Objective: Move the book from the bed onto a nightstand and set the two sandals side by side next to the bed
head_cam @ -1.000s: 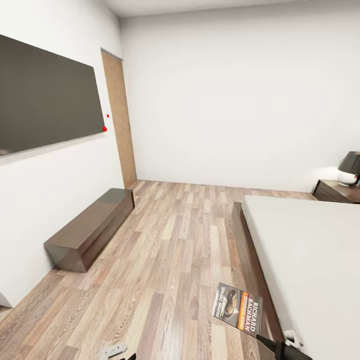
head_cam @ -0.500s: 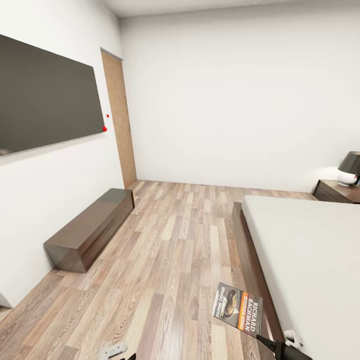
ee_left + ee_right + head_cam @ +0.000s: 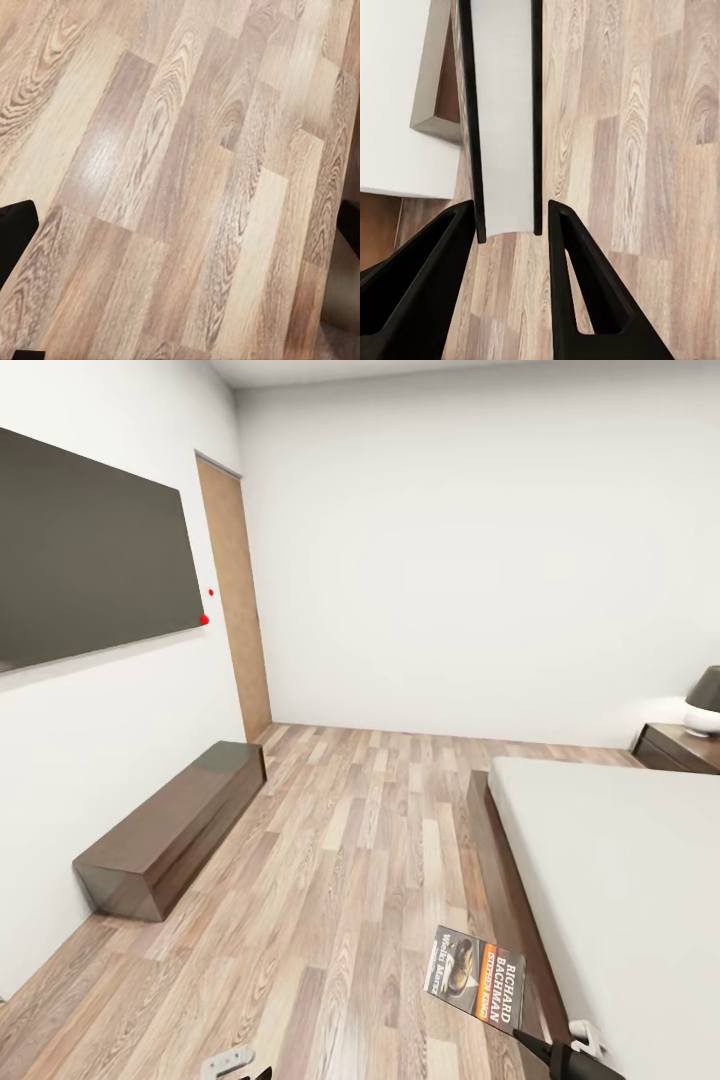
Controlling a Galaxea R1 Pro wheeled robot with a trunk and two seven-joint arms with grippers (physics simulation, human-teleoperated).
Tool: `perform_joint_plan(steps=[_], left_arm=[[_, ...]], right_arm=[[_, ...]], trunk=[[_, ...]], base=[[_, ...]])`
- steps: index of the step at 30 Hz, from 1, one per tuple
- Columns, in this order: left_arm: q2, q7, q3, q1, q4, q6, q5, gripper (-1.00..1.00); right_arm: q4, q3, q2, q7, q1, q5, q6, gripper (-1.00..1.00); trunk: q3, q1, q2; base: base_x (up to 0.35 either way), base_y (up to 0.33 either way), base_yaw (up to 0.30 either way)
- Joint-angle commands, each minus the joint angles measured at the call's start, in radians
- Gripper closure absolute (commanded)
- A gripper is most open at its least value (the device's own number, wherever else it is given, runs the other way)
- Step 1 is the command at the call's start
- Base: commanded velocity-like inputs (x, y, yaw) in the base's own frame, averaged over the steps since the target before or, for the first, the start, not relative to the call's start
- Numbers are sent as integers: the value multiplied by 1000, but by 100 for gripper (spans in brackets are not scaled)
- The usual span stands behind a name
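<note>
The book [image 3: 475,987], a dark cover with an orange band and white lettering, hangs low over the wood floor beside the bed's foot corner. My right gripper [image 3: 522,1040] is shut on its lower edge. In the right wrist view the book [image 3: 506,112] stands edge-on between the two black fingers [image 3: 585,292], with the bed's [image 3: 394,97] pale corner beside it. The bed [image 3: 620,860] fills the right side of the head view. A nightstand [image 3: 680,748] stands at its far end. My left gripper [image 3: 235,1063] hangs open over bare floor. The sandals are out of view.
A long low dark cabinet [image 3: 170,830] runs along the left wall under a wall screen [image 3: 90,550]. Past it is a wooden door [image 3: 235,600]. A dark-shaded lamp [image 3: 705,700] sits on the nightstand. Wood floor [image 3: 360,840] lies open between the cabinet and the bed.
The whole head view has shifted a little: the cabinet now sits further left and the nightstand further right. The book and my right gripper keep their place in the picture.
</note>
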Motion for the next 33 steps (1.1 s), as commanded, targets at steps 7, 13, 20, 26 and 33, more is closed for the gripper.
perform_joint_plan(steps=[7,13,20,26,33], left_arm=[[0,-7,1,-1,2,-1,10,-100],[0,-7,1,-1,2,-1,10,-100],[0,-7,1,-1,2,-1,10,-100],[0,-7,1,-1,2,-1,10,-100],[1,-7,2,-1,2,-1,10,-100]], right_arm=[[0,-7,0,4,-1,0,11,100],[0,-7,0,4,-1,0,11,100],[0,-7,0,4,-1,0,11,100],[0,-7,0,4,-1,0,11,100],[0,-7,0,4,-1,0,10,100]], trunk=[[6,0,-2],[15,0,-2],[23,0,-2],[24,0,-2],[24,0,-2]], base=[[12,0,0],[1,0,0],[0,0,0],[0,0,0],[25,0,0]])
